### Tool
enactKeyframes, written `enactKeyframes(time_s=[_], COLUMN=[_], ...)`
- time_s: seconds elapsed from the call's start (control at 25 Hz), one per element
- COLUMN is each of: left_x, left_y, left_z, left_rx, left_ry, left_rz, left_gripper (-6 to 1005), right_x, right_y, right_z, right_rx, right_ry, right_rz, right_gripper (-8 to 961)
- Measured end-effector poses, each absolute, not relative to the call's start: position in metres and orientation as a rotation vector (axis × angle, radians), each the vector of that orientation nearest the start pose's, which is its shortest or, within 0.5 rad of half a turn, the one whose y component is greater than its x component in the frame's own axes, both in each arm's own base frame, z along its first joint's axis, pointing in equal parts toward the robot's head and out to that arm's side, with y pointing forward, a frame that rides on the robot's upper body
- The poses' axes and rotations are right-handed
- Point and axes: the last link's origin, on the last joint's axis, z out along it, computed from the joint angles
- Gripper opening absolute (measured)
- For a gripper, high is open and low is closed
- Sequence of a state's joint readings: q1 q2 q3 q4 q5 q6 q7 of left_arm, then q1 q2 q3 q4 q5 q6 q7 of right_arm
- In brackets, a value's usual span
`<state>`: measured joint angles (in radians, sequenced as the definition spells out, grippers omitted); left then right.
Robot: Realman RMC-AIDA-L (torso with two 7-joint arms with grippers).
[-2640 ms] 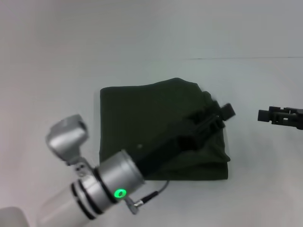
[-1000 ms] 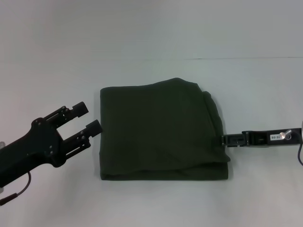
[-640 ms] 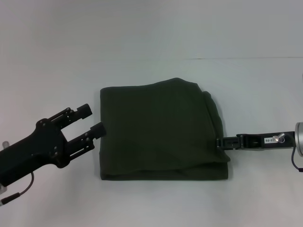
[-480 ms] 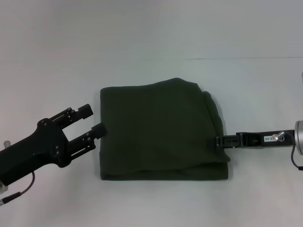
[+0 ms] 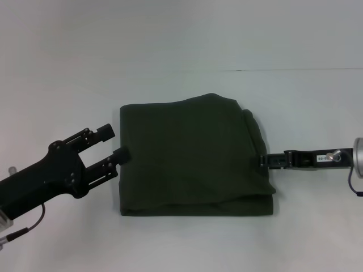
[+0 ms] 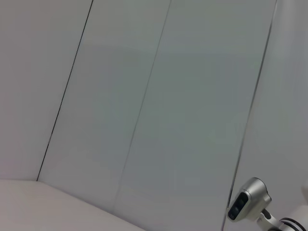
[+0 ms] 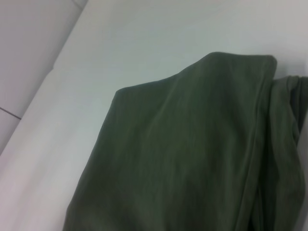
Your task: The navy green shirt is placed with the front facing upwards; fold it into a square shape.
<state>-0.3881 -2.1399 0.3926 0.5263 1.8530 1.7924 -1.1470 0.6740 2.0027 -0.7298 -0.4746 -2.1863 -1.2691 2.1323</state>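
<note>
The navy green shirt (image 5: 193, 156) lies folded into a rough square in the middle of the white table. Its lettering and neck label are hidden. Loose layers bunch along its right edge. My left gripper (image 5: 115, 143) is open at the shirt's left edge, its lower fingertip (image 5: 122, 154) held well above the cloth. My right gripper (image 5: 262, 161) reaches in level from the right, its tip at the shirt's right edge. The right wrist view shows the shirt (image 7: 192, 154) close up, with a folded corner and stacked layers.
The white table (image 5: 181, 243) surrounds the shirt, with a seam line (image 5: 295, 69) at the back right. The left wrist view shows only wall panels (image 6: 144, 96) and a silver arm joint (image 6: 248, 204).
My left arm left the top of the shirt, swung to the left and edged in to its left edge. My right gripper came in to the right edge and moved lower.
</note>
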Motion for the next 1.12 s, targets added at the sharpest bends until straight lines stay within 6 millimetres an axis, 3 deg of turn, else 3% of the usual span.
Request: enactKeyframes(time_s=[0.24, 0.64, 0.88, 1.12], left_x=[-0.279, -0.28, -0.28, -0.279], left_y=[0.276, 0.279, 0.279, 0.279], left_z=[0.008, 0.008, 0.008, 0.006], left_rx=[-2.386, -2.384, -2.384, -2.385], left_ry=[-0.604, -0.616, -0.615, -0.622], left_rz=[-1.208, -1.189, -1.19, -1.198], left_gripper=[689, 690, 689, 689], right_x=[0.28, 0.28, 0.282, 0.28], right_y=[0.374, 0.372, 0.374, 0.378], right_z=[-0.025, -0.029, -0.021, -0.017], right_rx=[-2.36, -2.359, -2.347, -2.349], right_ry=[1.613, 1.62, 1.616, 1.602], right_rz=[0.399, 0.398, 0.41, 0.413], right_gripper=[847, 841, 701, 702])
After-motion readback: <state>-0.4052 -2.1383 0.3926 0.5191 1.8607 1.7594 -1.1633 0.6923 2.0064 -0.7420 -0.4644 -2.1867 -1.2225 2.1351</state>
